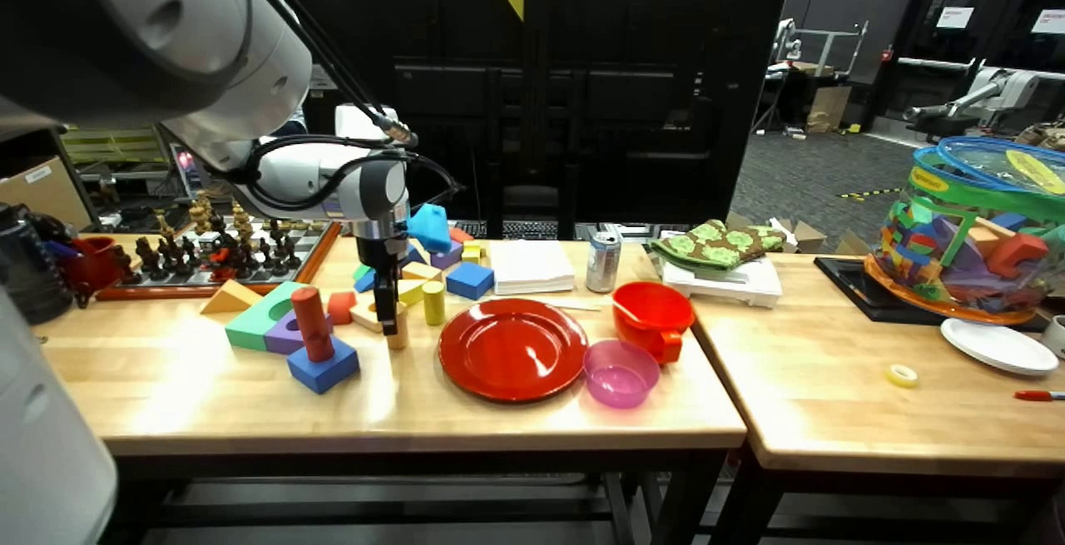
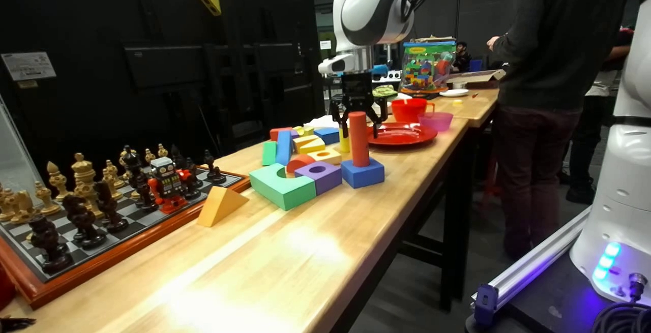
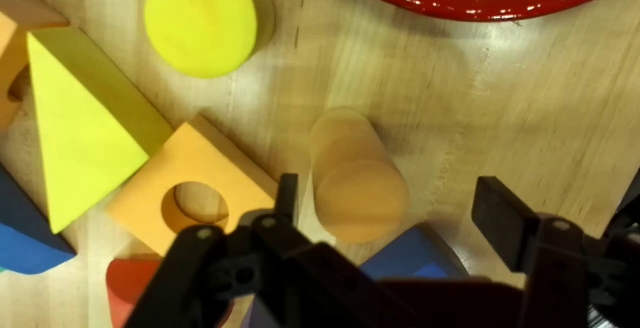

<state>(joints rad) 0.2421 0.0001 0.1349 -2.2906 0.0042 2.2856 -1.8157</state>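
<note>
The fingers (image 3: 502,218) are spread apart, low over the desk (image 1: 466,427), w/ an upright tan cylinder (image 3: 362,203) in the gap btwn them in the wrist view; it's closer to one finger, bare wood shows on both sides of it, & in an exterior view a finger partly covers it. Right by the fingers a tall red cylinder (image 2: 358,140) stands on a blue block (image 2: 362,174). An orange block (image 3: 187,160) w/ a round hole lies flat nr the finger that's closer to the tan cylinder, & a yellow triangle (image 3: 85,132) sits just beside it, farther out from the fingers. A yellow cylinder (image 3: 200,22) stands upright a bit farther off, & a red plate (image 1: 513,345) lies nr the fingers, to pic right in an exterior view. Past the plate, going away from the fingers: a pink bowl (image 1: 620,379) right at the plate's rim, a red cup (image 1: 653,320) w/ handle, & a can (image 1: 603,262) farther back. Opp. side of the fingers: a purple block (image 2: 329,180) w/ a hole, up against a green block (image 2: 285,190), then an orange triangle (image 2: 221,206); well away from the fingers is a chessboard (image 2: 101,261) w/ chess pieces (image 2: 81,216) & a toy robot (image 2: 167,185) on it.
</note>
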